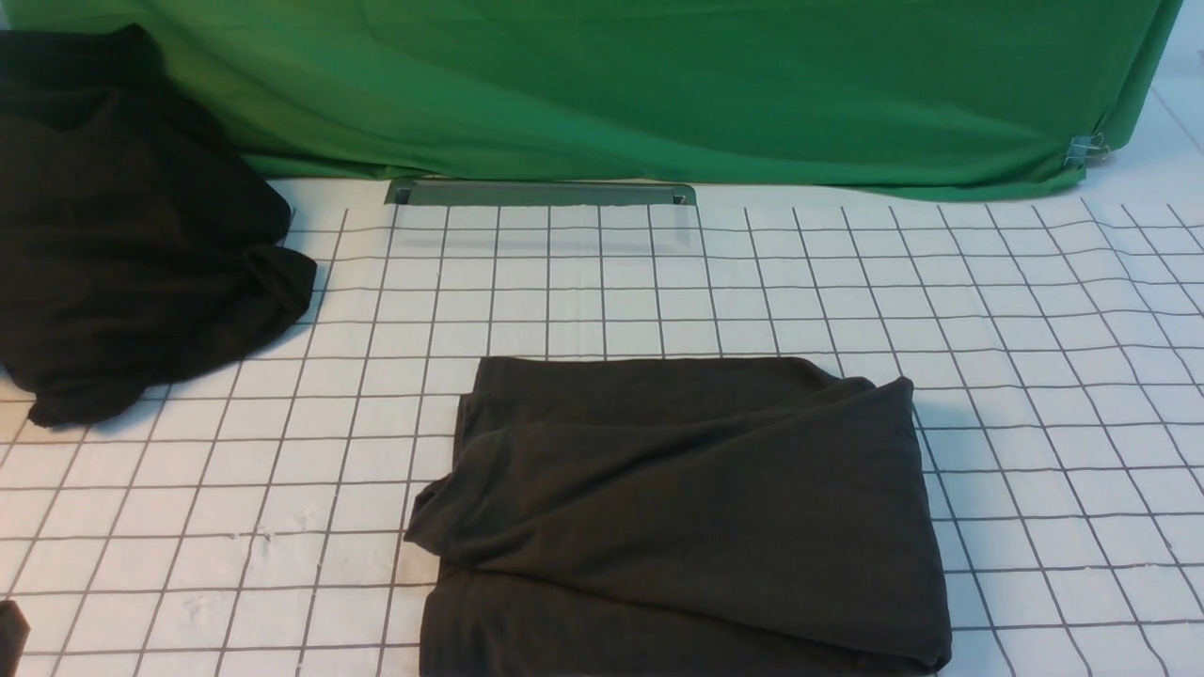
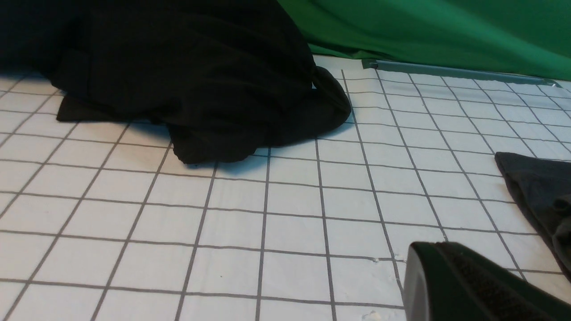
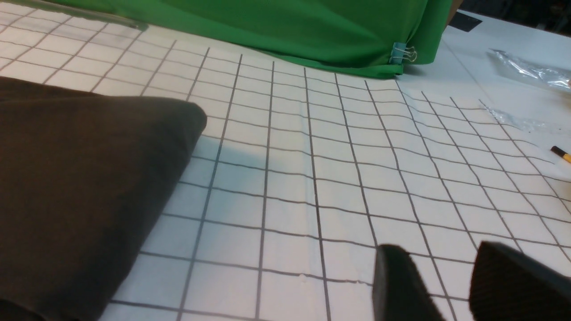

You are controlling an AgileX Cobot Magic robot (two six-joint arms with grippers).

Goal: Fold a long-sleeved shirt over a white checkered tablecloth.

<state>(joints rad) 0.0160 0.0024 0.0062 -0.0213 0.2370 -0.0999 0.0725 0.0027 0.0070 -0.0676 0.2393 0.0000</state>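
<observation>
The long-sleeved shirt (image 1: pixel 677 489) lies folded into a rough dark charcoal rectangle on the white checkered tablecloth (image 1: pixel 583 291), at the near centre; its print does not show. In the left wrist view the shirt's (image 2: pixel 539 187) edge lies off to one side of my left gripper (image 2: pixel 428 247), whose fingers sit pressed together with nothing between them, well above the tablecloth (image 2: pixel 290 214). My right gripper (image 3: pixel 439 258) is open and empty over bare tablecloth (image 3: pixel 312 156), apart from the shirt's (image 3: pixel 80 178) folded corner. Only a black sliver of the left gripper (image 1: pixel 9 635) shows in the front view.
A deeper-black garment (image 1: pixel 122 235) is heaped at the far left. Plain green cloth (image 1: pixel 658 85) hangs along the back, held by a binder clip (image 1: pixel 1082 149). A grey metal bar (image 1: pixel 541 193) lies at its foot. A pencil (image 3: pixel 561 154) and clear plastic (image 3: pixel 526 71) lie beyond the tablecloth's right edge.
</observation>
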